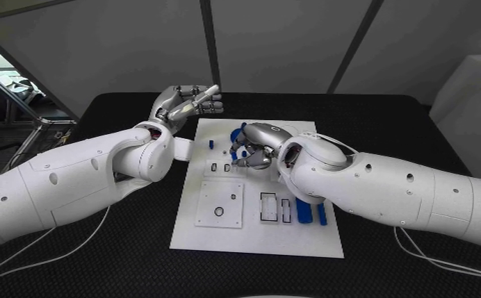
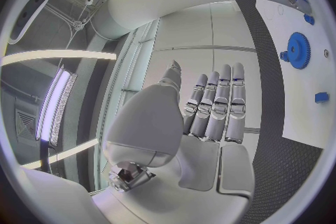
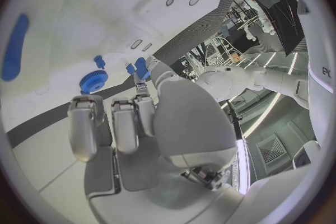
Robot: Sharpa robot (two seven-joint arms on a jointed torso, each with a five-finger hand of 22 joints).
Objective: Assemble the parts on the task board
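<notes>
We are looking down at a black surface [image 1: 120, 256] with a white task board [image 1: 263, 232] lying in its middle. Our left arm [image 1: 70, 183] is reaching in beside the board's left edge, and our right arm [image 1: 401, 187] is stretching across the board's right half.

Our left hand [image 1: 186, 106] is hovering just past the board's far left corner, off the board; its fingers [image 2: 223, 102] are lying straight and side by side, holding nothing. Our right hand [image 1: 258, 146] is bending down over the upper middle of the board. Its fingers [image 3: 127, 123] are curling inward, and they are gripping a small blue part.

A blue gear [image 3: 92, 80] is sitting on the board's far end, near the right hand's fingertips. A long blue bar [image 1: 322, 214] and a shorter blue block [image 1: 303, 211] are lying side by side near the board's right edge. A small blue peg [image 1: 211, 144] is standing near the board's upper left.
</notes>
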